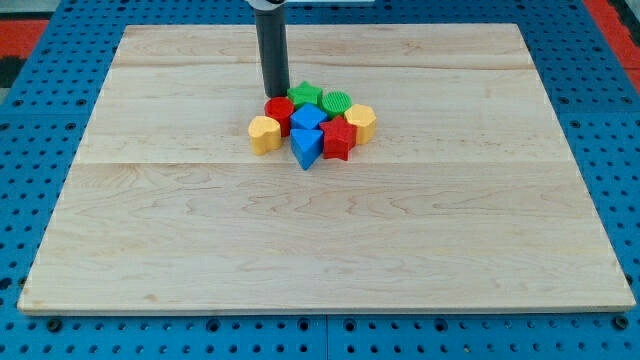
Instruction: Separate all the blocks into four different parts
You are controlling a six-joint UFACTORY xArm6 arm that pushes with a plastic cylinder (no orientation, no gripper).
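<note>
Several blocks sit bunched together a little above the board's middle. A green star block (305, 95) and a green round block (337, 102) lie at the cluster's top. A red round block (278, 112) is at its upper left, a yellow block (264, 133) at its left, a yellow hexagon block (360, 122) at its right. A blue cube (307, 119) and a blue triangular block (306, 147) sit in the middle and bottom, with a red star block (338, 141) to their right. My tip (274, 97) is just behind the red round block, left of the green star.
The blocks lie on a pale wooden board (320, 230) that rests on a blue pegboard table (40, 120). The dark rod (272, 50) comes down from the view's top edge.
</note>
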